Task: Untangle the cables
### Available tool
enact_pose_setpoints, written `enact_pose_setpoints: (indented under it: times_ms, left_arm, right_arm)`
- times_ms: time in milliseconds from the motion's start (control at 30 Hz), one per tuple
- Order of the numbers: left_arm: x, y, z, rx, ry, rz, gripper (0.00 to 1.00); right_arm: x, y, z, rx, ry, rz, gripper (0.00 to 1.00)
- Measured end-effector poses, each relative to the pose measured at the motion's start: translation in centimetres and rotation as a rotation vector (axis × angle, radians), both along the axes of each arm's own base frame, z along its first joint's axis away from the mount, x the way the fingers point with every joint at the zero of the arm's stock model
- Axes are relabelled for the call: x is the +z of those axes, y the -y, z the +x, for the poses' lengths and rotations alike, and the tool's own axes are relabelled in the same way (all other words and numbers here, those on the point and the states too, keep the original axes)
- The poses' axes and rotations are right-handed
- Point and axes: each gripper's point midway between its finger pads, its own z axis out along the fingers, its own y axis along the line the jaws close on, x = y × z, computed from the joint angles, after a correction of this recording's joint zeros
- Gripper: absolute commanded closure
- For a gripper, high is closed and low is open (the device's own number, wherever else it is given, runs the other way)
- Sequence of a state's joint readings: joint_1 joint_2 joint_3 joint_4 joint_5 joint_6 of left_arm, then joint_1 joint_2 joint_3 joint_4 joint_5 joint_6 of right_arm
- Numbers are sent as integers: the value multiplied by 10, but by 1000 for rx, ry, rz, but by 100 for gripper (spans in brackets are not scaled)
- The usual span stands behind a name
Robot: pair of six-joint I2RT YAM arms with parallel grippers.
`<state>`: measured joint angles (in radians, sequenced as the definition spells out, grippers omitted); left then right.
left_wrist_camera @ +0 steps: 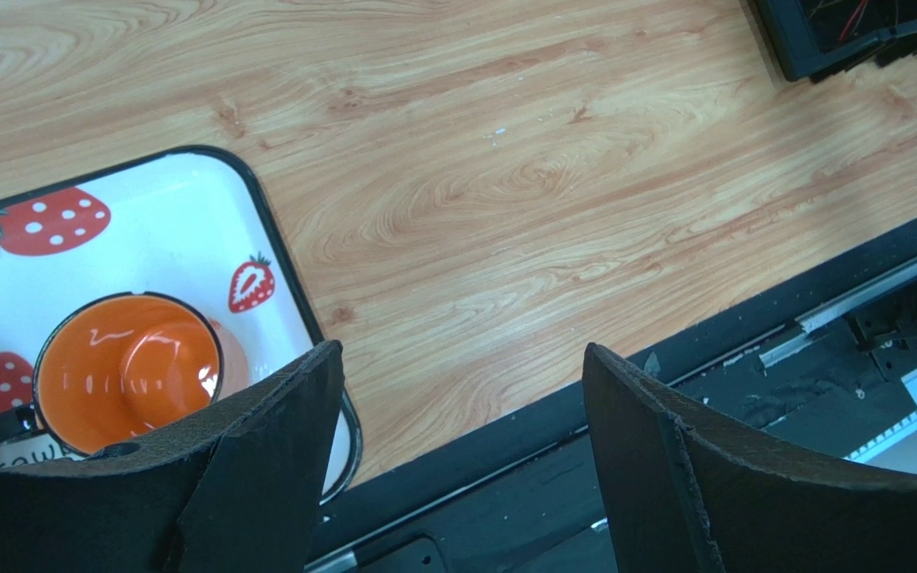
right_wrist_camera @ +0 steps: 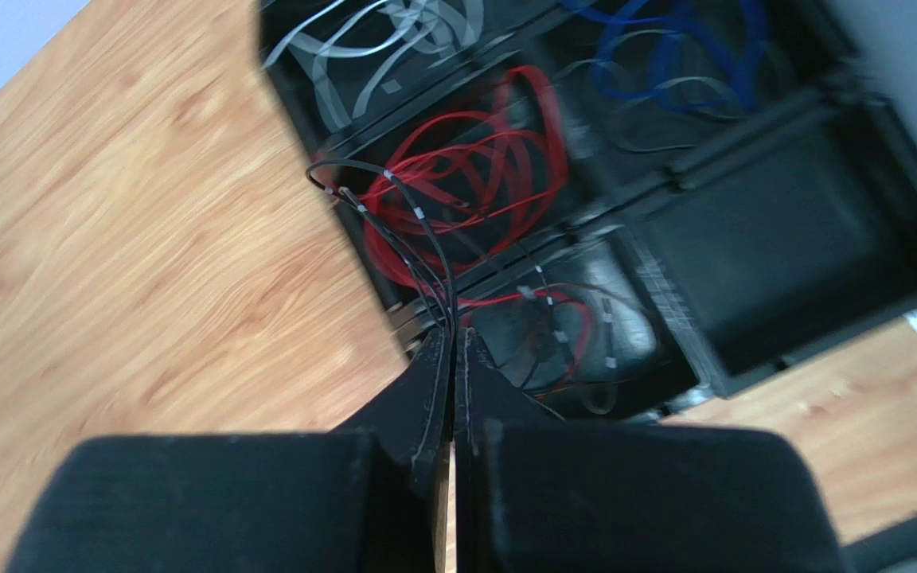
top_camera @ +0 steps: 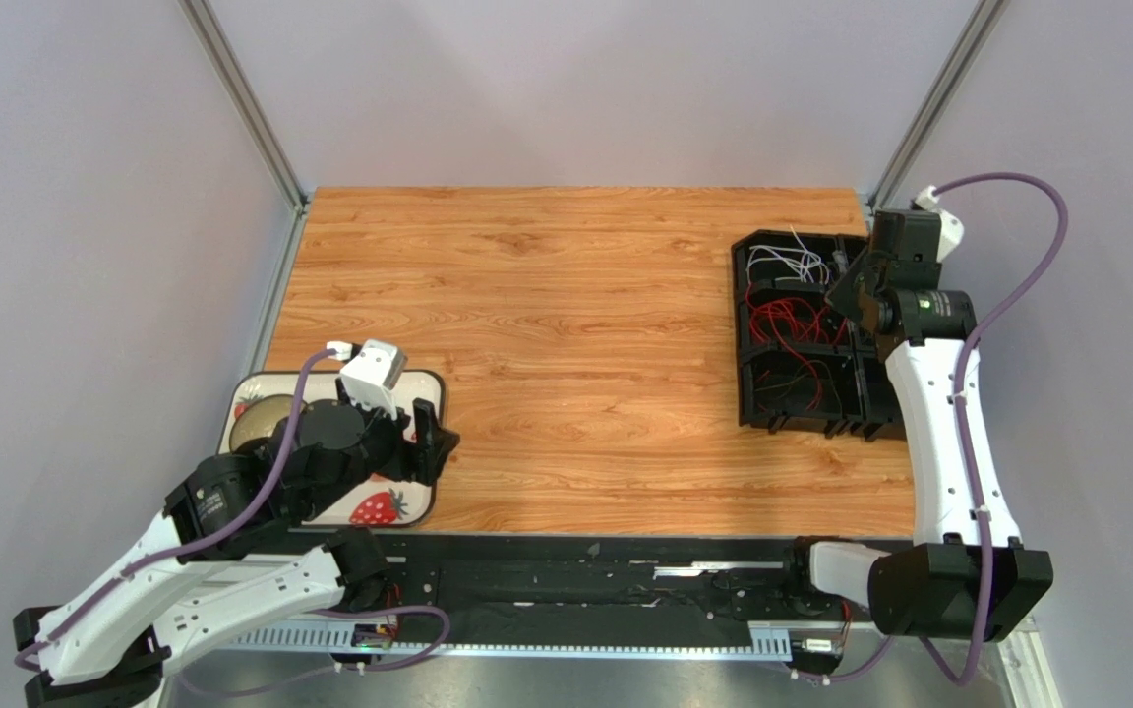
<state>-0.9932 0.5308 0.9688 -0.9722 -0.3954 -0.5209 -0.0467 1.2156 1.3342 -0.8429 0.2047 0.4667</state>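
Much bare tabletop point(top_camera: 587, 339) left of cables point(top_camera: 787, 317)

On the light-brown wooden table point(top_camera: 573, 339), the black divided plastic tray point(top_camera: 747, 342) sits at 2 o'clock, with thin coloured cables point(top_camera: 787, 322) in its compartments. The white strawberry-print rectangular tray point(top_camera: 381, 511) lies at 8 o'clock, and the orange-lined round mug point(left_wrist_camera: 129, 370) stands on it.

Red cables point(right_wrist_camera: 511, 155), blue cables point(right_wrist_camera: 732, 54), dark cables point(right_wrist_camera: 422, 239), black organiser point(right_wrist_camera: 786, 215); white strawberry-print tray point(left_wrist_camera: 176, 239); orange-lined mug point(left_wrist_camera: 129, 370); wood-grain table point(top_camera: 573, 339)

wooden table point(top_camera: 573, 369), strawberry tray point(top_camera: 398, 514), black organizer point(top_camera: 744, 339)
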Motion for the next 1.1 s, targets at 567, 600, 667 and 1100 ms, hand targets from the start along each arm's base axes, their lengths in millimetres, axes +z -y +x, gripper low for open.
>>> enact_pose_setpoints:
  times_ms: [567, 600, 667, 1100]
  left_arm:
    - [-7, 10, -2, -47, -34, 29, 24]
    - [-7, 10, -2, -47, -34, 29, 24]
    - [-7, 10, -2, -48, -35, 29, 24]
    - [-7, 8, -1, -35, -29, 33, 24]
  right_arm:
    - [-28, 110, -35, -938, -121, -70, 100]
    - [-30, 112, -36, -988, -100, -57, 100]
    - [-33, 117, -37, -1067, -64, -32, 100]
    - [-72, 150, -62, -1295, -117, -24, 99]
